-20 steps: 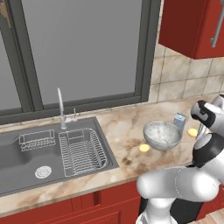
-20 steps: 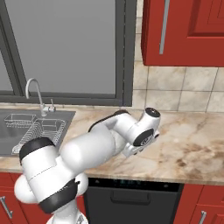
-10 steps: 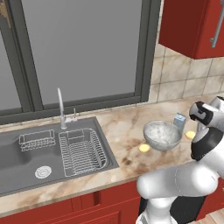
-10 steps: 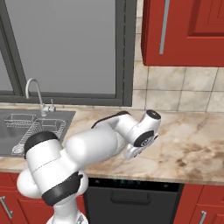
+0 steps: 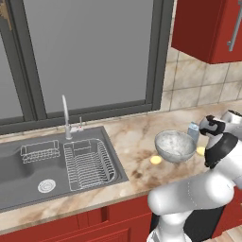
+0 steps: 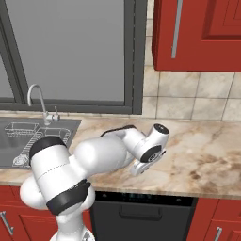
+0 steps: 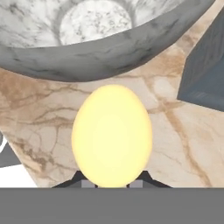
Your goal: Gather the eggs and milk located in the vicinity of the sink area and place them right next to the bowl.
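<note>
In the left base view, the milk [image 5: 193, 131] and one egg [image 5: 201, 151] are partly hidden between the bowl [image 5: 175, 146] and the arm; a second egg [image 5: 156, 160] is seen left of the bowl. In the right base view, bowl and eggs are covered by the arm. In the hand view, the gripper [image 7: 112, 183] is closed on an egg [image 7: 112, 135] on the counter [image 7: 39, 127], just beside the bowl [image 7: 87, 61], its fingertips mostly hidden.

A smooth matt yellow egg [image 7: 112, 135] is seen beside a speckled stone-like bowl [image 7: 109, 57]. The counter [image 7: 48, 122] is rendered as polished veined marble.
</note>
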Available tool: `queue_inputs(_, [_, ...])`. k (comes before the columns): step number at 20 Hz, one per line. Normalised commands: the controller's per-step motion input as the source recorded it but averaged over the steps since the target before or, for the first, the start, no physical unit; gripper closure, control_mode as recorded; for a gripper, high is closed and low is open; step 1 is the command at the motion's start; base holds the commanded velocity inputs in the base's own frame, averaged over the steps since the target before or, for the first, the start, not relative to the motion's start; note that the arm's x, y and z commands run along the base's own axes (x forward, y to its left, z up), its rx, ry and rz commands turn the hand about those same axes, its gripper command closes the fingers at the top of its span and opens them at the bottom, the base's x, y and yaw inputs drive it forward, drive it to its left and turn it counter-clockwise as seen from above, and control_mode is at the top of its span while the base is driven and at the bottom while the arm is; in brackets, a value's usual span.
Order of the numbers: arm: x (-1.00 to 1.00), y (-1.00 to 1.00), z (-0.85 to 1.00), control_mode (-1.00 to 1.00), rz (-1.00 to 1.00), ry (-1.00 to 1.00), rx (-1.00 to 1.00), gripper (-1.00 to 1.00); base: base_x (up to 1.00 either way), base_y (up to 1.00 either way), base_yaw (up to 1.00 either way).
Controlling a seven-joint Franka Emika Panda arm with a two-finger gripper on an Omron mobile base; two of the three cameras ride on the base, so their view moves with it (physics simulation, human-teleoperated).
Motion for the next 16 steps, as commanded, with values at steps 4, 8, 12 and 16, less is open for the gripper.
queue_inputs(4, [0.02,0.00,-0.17,-1.00,0.00,0.04,0.00,1.00,0.00,0.00,0.00])
queue_inputs(8, [0.03,0.00,-0.18,-1.00,0.00,0.04,0.00,1.00,0.00,0.00,0.00])
queue_inputs(12, [0.10,0.00,-0.03,-1.00,0.00,0.02,0.00,1.00,0.00,0.00,0.00])
queue_inputs(16, [0.10,0.00,0.00,-1.00,0.00,0.02,0.00,1.00,0.00,0.00,0.00])
